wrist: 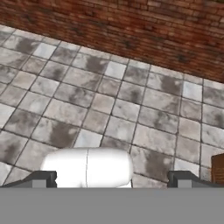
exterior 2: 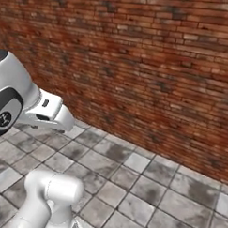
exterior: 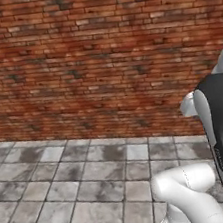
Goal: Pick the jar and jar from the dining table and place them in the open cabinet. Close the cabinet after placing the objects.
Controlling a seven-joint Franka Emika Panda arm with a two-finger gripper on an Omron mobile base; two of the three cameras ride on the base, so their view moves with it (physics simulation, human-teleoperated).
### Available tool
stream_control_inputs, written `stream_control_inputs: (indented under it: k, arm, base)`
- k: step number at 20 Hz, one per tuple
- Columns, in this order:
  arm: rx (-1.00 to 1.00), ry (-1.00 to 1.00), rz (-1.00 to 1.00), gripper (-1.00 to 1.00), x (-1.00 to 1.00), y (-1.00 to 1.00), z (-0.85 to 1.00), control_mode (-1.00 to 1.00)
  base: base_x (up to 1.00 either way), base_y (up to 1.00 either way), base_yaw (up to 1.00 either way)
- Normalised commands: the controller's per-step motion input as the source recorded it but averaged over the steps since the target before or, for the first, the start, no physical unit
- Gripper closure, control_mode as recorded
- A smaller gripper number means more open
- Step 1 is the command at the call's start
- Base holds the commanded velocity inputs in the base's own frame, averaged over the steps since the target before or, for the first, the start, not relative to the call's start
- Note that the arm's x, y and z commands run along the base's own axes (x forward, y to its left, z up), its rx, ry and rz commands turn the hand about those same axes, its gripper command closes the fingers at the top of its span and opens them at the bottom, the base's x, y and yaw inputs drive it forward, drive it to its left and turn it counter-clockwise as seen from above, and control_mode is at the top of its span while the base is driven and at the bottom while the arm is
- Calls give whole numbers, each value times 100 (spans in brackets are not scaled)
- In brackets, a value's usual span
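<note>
A red brick wall (exterior: 74,53) is rising over a floor (exterior: 70,190) of mottled grey stone tiles, suggesting a rendered indoor room; no furnishing is telling which kind.

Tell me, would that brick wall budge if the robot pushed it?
Probably not: the brick wall shows mortared courses running unbroken down to the tiled floor, so it is likely rigid. Its rough, weathered face would probably grip rather than slip.

White rounded arm (exterior: 188,185), glossy black joint panels; hand (wrist: 112,178) has 2 dark fingertips (wrist: 41,178).
</note>
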Motion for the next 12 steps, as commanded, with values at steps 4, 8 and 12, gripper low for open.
stream_control_inputs:
  k: [4, 8, 12]
  arm:
    - [0, 0, 0, -100, 0, 0, 0, 100]
    - [0, 0, 0, -100, 0, 0, 0, 100]
    - [0, 0, 0, -100, 0, 0, 0, 100]
  base:
    - [90, 0, 50]
    - [84, 0, 48]
    - [84, 0, 45]
